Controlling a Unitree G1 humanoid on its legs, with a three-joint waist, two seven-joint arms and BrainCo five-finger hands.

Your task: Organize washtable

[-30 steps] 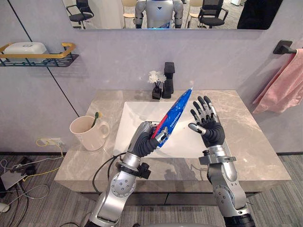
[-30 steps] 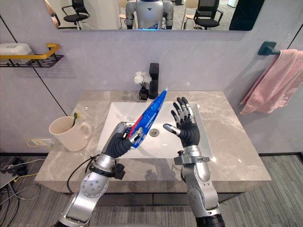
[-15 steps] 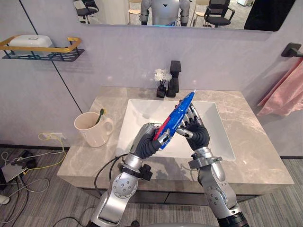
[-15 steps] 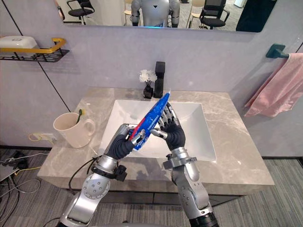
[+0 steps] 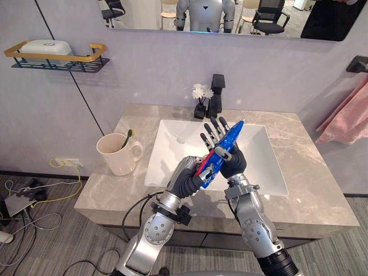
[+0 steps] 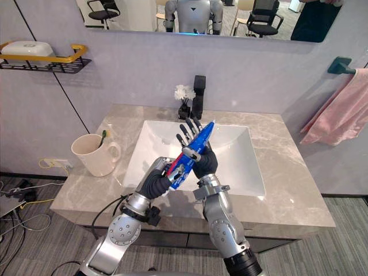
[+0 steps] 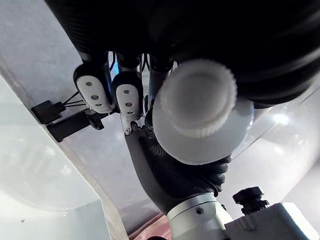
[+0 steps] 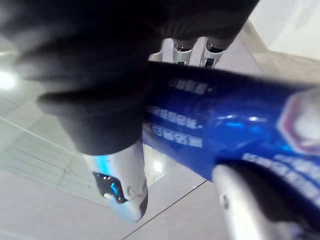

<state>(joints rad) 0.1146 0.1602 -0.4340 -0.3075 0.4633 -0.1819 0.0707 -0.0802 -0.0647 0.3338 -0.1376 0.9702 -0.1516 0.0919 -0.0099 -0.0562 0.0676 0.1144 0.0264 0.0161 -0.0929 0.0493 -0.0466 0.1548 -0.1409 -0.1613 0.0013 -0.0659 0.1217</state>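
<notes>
A blue and red toothpaste tube point(image 5: 230, 134) slants upward over the white sink basin point(image 5: 172, 144). My left hand point(image 5: 187, 179) is shut on its lower end, and the white cap point(image 7: 197, 97) shows close up in the left wrist view. My right hand point(image 5: 231, 165) is against the tube's middle, its fingers point(image 5: 210, 130) straight up behind the tube and its thumb pressed across the front. The tube point(image 8: 225, 130) runs across that palm in the right wrist view. A cream mug point(image 5: 118, 156) with a green toothbrush point(image 5: 128, 138) stands on the counter to the left.
A black faucet point(image 5: 217, 95) and a small vase of white flowers point(image 5: 199, 98) stand behind the basin. A wall shelf point(image 5: 57, 57) with a white box hangs at upper left. A pink towel point(image 5: 345, 115) hangs at the right. The marble counter point(image 5: 310, 172) runs round the sink.
My right hand has moved left from open and apart to the tube, and its thumb has closed across it. The left hand keeps its hold. The camera has shifted.
</notes>
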